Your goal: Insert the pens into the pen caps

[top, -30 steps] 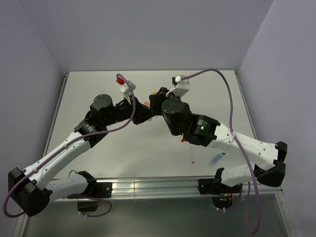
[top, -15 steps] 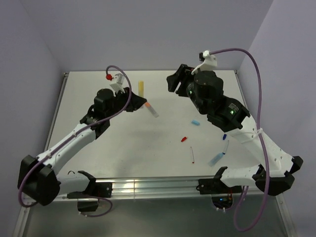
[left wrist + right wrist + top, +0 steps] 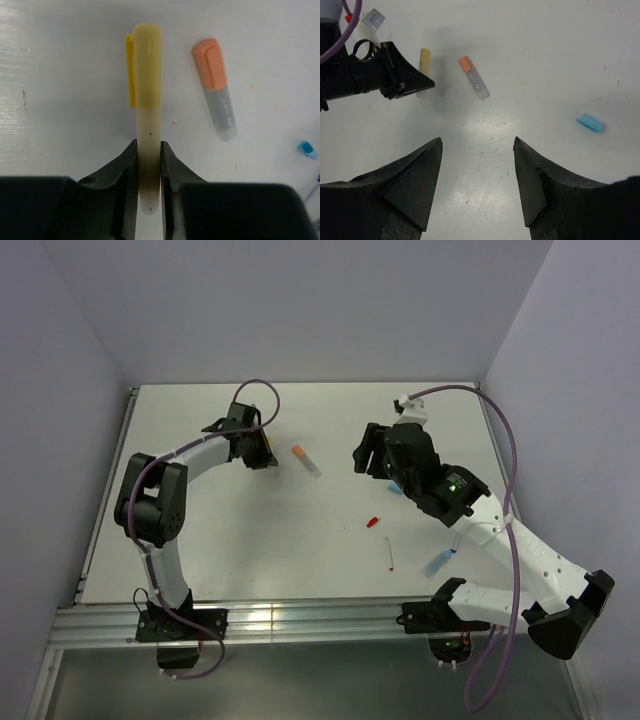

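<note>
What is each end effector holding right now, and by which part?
The left end effector clamps the yellow pen by its pale barrel, at the end opposite the cap. The right end effector is open, holding nothing.

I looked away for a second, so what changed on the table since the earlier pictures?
Both arms pulled apart from their meeting at the far middle. The right gripper opened, and the orange-capped pen now lies free; the left gripper now clamps the yellow-capped pen. The red cap, thin red pen and light blue pen stayed put.
</note>
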Robot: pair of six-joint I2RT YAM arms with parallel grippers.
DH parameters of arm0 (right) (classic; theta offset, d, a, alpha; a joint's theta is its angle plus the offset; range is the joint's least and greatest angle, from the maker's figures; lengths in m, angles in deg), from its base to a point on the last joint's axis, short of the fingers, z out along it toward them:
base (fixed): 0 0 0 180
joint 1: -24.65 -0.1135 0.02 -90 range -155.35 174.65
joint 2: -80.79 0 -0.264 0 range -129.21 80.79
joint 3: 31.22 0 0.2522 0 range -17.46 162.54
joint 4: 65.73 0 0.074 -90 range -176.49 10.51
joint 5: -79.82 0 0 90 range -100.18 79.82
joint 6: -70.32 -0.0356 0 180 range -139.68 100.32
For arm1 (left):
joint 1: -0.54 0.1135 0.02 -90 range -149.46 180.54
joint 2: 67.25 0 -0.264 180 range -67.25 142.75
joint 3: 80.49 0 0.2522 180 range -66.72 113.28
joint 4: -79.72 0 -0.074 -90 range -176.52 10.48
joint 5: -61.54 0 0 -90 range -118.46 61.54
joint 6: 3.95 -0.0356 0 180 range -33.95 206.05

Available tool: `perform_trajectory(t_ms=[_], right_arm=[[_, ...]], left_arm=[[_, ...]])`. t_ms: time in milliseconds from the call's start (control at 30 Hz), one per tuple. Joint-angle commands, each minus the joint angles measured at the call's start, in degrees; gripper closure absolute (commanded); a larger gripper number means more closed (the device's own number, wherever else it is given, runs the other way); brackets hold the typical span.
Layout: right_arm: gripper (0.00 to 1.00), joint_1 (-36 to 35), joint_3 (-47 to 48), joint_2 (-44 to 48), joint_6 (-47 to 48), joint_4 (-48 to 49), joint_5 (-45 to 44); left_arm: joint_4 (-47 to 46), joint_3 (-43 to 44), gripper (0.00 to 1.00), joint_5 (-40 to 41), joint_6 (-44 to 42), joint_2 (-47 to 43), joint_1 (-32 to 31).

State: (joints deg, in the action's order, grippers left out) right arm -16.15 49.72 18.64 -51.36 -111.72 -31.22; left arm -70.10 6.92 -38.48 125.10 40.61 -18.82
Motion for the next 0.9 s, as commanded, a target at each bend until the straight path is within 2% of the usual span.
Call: perform_trajectory(t_ms=[0,367,533,667,867], right_arm=[[0.34,0.80,-1.34,2.47,-0.31,1.55,0.65],[0.35,2.39,-5.48,2.82,0.04,2.78,2.49],[0.35,2.74,-6.18,3.00,0.39,2.35,2.49],[0.34,3.09,-6.44,3.53,1.01,1.73,2.23],[0.34,4.23,-6.09,3.35,1.89,-0.55,0.91]], left_arm=[[4.84,4.48,0.91,2.64,-2.57,1.83,-0.25],[7.39,5.54,0.74,6.15,-5.21,5.53,-0.25],[6.25,3.96,0.61,6.24,-5.38,5.35,-0.16],[5.37,3.17,0.60,6.24,-5.03,4.83,-0.25],[5.90,3.61,0.57,8.35,-6.09,-0.71,-0.16]])
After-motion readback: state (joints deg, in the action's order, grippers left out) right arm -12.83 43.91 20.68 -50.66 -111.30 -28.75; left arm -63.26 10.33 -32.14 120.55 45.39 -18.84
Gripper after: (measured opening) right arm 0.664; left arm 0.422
